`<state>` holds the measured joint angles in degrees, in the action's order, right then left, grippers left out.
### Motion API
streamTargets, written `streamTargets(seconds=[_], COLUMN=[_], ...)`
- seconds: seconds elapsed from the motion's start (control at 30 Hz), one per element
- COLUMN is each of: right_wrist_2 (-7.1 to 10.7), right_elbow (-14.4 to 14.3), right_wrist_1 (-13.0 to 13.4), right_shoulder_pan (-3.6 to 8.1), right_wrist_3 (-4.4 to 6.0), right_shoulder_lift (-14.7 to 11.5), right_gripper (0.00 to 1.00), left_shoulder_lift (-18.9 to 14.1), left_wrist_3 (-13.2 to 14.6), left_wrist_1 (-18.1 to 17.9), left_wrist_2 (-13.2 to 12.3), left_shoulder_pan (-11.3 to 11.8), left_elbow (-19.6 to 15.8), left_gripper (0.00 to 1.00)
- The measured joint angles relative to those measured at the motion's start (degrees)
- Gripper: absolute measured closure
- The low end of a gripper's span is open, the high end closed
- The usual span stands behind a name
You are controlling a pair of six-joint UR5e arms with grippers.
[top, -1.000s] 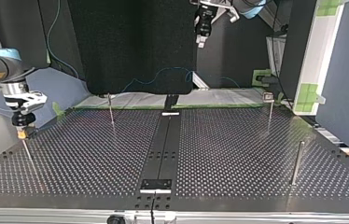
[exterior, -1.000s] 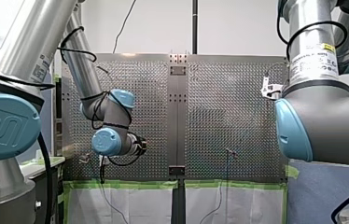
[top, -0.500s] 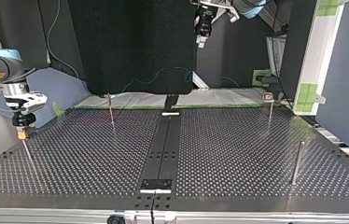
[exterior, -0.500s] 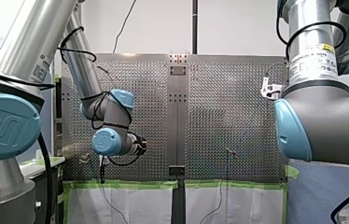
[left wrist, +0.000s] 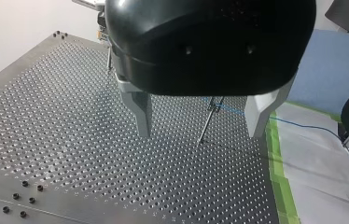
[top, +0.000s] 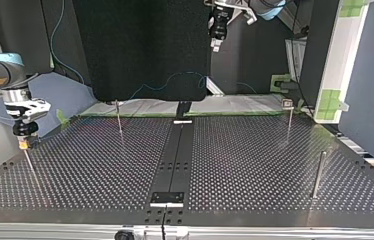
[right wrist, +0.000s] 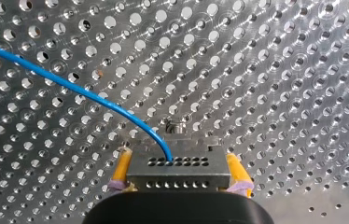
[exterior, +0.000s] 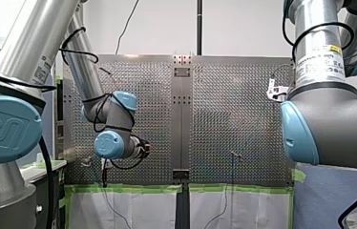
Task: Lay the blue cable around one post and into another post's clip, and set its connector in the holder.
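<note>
Two grippers, one cable end in hand.

1. Right gripper (right wrist: 179, 173): yellow pads (right wrist: 122, 169) closed on the flanks of the connector (right wrist: 178, 168), a grey block with rows of holes. It is held high over the perforated table (top: 255, 165), presumably for seating.
2. Blue cable (right wrist: 84, 95): leaves the connector's face and runs off across the perforations.
3. Small square fitting (right wrist: 177, 127): just ahead of the connector, probably the holder's head. In the top view a thin post (top: 29, 165) stands directly under the connector.
4. Left gripper (left wrist: 199, 134): fingers wide apart, holding nothing, high and well apart from the connector, likely parked clear.
5. Clip post (left wrist: 208, 119): the cable passes at its head. Whether it is seated there cannot be told.
6. Capped post (top: 289, 120) and plain post (top: 319, 174): far across the table from the connector. Nothing seen blocks the connector.
</note>
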<state>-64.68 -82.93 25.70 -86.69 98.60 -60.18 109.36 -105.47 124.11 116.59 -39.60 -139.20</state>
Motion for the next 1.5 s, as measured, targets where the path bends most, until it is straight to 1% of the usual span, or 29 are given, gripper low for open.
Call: streamTargets(seconds=[0.03,0.07,0.1,0.17,0.2,0.23,0.67,0.83,1.0,1.2,1.27,1.5], right_wrist_2=[-0.01,-0.01,-0.02,-0.03,-0.02,-0.05,-0.02,-0.12,-0.25,-0.32,-0.31,-0.29], right_elbow=[0.00,-0.01,-0.01,-0.01,-0.02,-0.01,-0.02,-0.02,0.28,0.63,0.59,0.50], right_wrist_1=[0.00,0.00,0.01,0.01,0.00,-0.04,-0.53,-0.46,-0.41,-0.59,-0.67,-0.76], right_shoulder_pan=[0.00,0.01,0.01,0.00,0.00,0.00,-0.10,-0.11,-0.04,-0.02,0.03,0.02], right_wrist_3=[-0.05,-0.12,-0.18,-0.25,-0.28,-0.28,-0.32,0.06,0.73,1.16,0.67,0.65], right_shoulder_lift=[0.00,0.00,0.02,0.03,0.04,0.03,0.07,0.07,-0.07,-0.17,0.45,0.47], right_gripper=[0.56,0.32,0.32,0.08,0.08,0.00,0.00,0.00,0.00,0.00,0.00,0.00], left_shoulder_lift=[0.00,0.00,0.00,0.00,0.00,0.00,0.00,0.01,0.00,0.00,0.01,0.00], left_wrist_3=[0.00,0.00,0.00,0.00,0.00,0.00,0.00,0.00,0.00,0.00,0.00,0.00], left_wrist_1=[0.00,0.00,0.00,0.00,0.00,0.00,0.00,0.00,0.00,0.02,0.03,0.18], left_wrist_2=[0.00,0.00,0.00,0.00,0.00,0.00,0.00,0.00,0.00,0.00,0.00,0.00], left_shoulder_pan=[0.02,0.05,0.07,0.09,0.11,0.12,0.19,0.20,0.20,0.20,0.19,0.17], left_elbow=[0.00,0.00,0.00,0.00,0.00,0.00,0.00,0.00,-0.01,0.00,0.00,0.00], left_gripper=[0.00,0.00,0.00,0.00,0.00,0.00,0.00,0.00,0.00,0.00,0.00,0.00])
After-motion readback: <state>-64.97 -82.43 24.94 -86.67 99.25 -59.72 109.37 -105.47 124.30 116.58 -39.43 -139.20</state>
